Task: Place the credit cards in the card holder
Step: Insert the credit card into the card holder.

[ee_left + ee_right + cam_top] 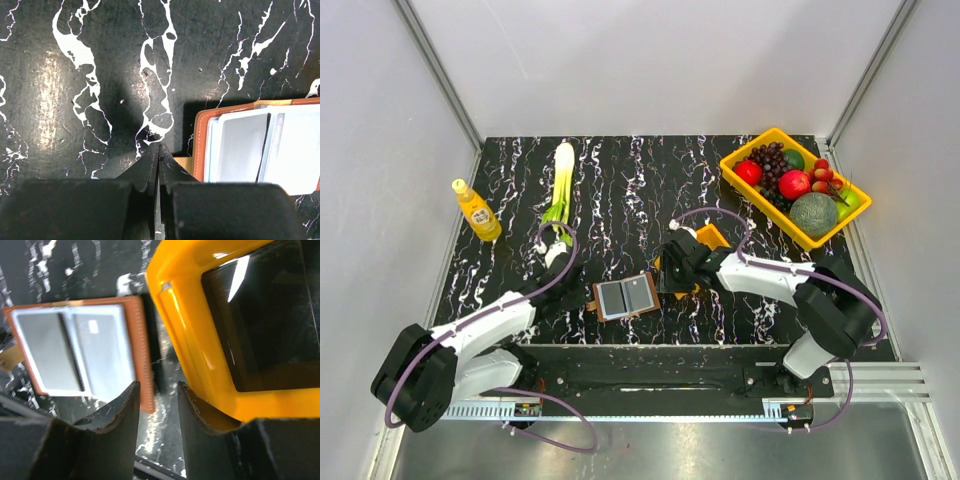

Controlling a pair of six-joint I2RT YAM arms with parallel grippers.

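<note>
- my left pincer [159, 147] is pressed fully together, tips meeting with nothing between them, low over the black marbled table [75, 60]
- it sits just beside the left edge of the card holder [200, 145]. can't tell if it's actually touching the leather, looks slightly apart to me
- the card holder lies open and flat in the middle of the table, between my two arms, brown rim showing all round
- the credit cards [240, 150] are in it, two pale blue-grey ones side by side, one on each half. whether they're tucked into pockets or just lying on top i can't tell
- my right pincer [157, 390] is spread, nothing pinched, just bare table in the gap
- from the right wrist view one finger [125, 410] overlaps the holder's right edge and the other overlaps the corner of the little orange bin [185, 325], which sits right next to the holder
- further back: a yellow tray of fruit [741, 160] far right, a leek [562, 180] and a yellow bottle [477, 210] on the left
</note>
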